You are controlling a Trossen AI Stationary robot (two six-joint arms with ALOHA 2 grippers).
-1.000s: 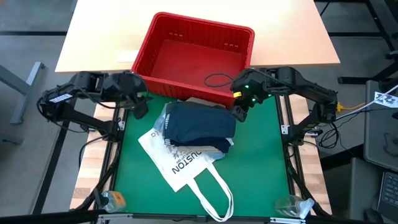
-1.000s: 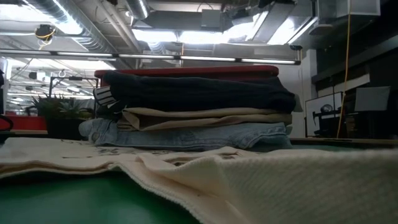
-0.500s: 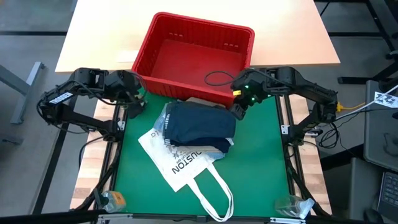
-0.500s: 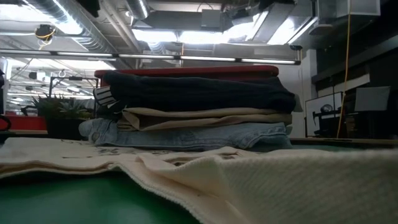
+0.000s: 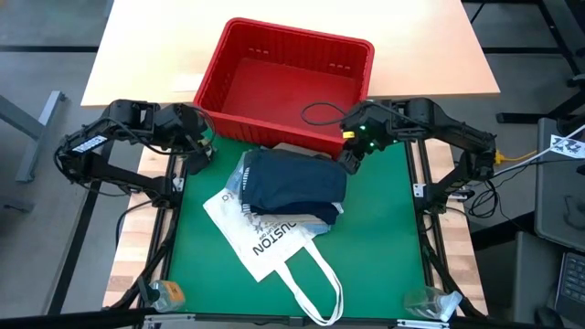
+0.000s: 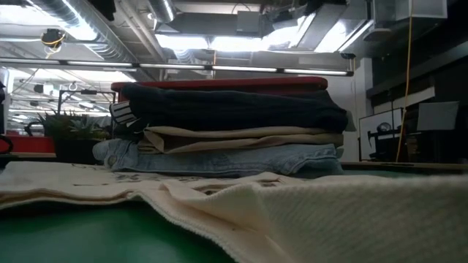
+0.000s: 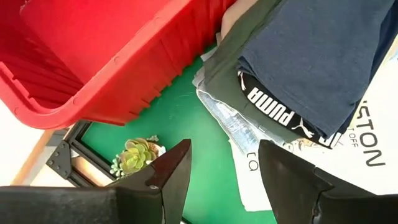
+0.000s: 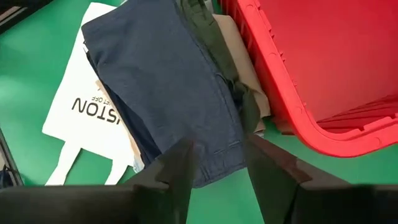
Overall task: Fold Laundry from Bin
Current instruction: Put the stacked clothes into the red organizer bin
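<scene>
A neat stack of folded laundry (image 5: 294, 185) sits on the green mat (image 5: 384, 247), just in front of the red plastic slotted bin (image 5: 285, 84), which stands empty at the back. On top lie dark navy shorts with white lettering (image 7: 311, 68), over beige cloth (image 6: 241, 139) and light blue denim jeans (image 6: 219, 159), all resting on a white printed tote bag (image 5: 274, 245). The left gripper (image 7: 221, 171) hovers off the stack's left corner beside the bin, fingers apart and holding nothing. The right gripper (image 8: 217, 165) hangs by the bin's right front corner, fingers also apart, empty.
</scene>
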